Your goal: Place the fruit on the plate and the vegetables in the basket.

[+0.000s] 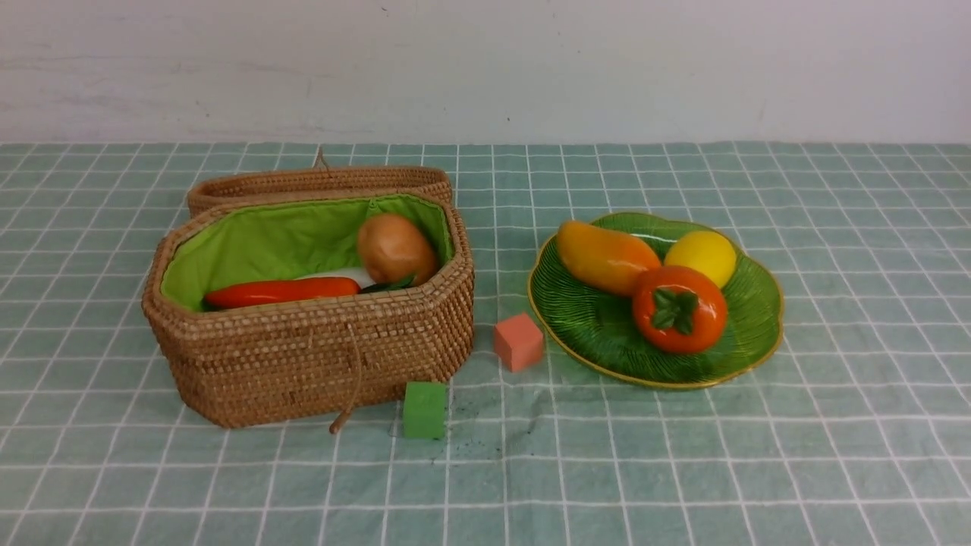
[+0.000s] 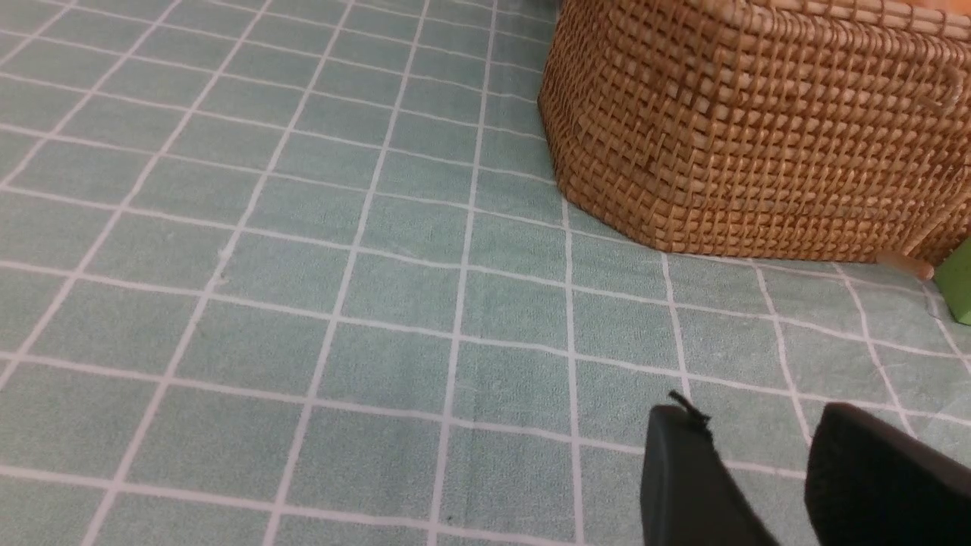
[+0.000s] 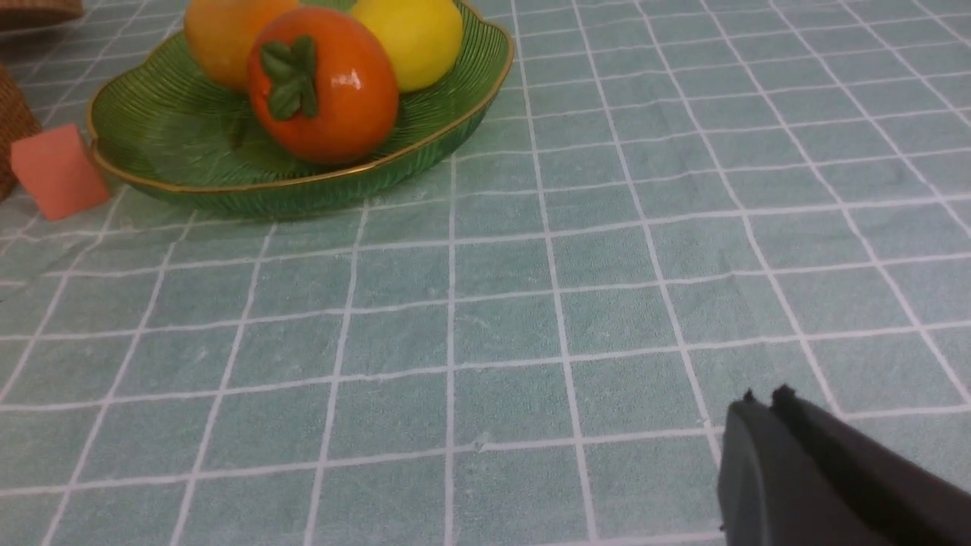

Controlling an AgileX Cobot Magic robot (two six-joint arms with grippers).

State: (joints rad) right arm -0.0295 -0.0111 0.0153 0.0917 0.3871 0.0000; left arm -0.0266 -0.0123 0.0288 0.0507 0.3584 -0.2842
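A pale wall (image 1: 485, 68) is seen behind a table covered with a green cloth (image 1: 683, 455) ruled in white squares. On the robot's left stands the basket (image 1: 303, 356), its wicker lid (image 1: 318, 182) folded back behind it and its bright green lining (image 1: 258, 243) exposed. Inside it the potato (image 1: 394, 247) is seen leaning against the far right wall, the carrot (image 1: 282, 291) lies lengthwise along the near wall, and a strip of the white radish (image 1: 345, 274) shows between them with a green leaf tip beside it; the eggplant cannot be made out. On the right the plate (image 1: 592, 334) is set, carrying the mango (image 1: 603, 256), the lemon (image 1: 702, 256) and the round orange-red fruit (image 1: 679, 309), all three touching. A salmon-pink cube (image 1: 519, 342) is placed between basket and plate, just beside the plate's rim, and a green cube (image 1: 424, 409) sits at the basket's near right corner. The left gripper (image 2: 758, 455) is held low over bare cloth near the basket, its jaws parted with nothing between them. The right gripper (image 3: 762, 406) is held over bare cloth well apart from the plate, its jaws pressed together and empty
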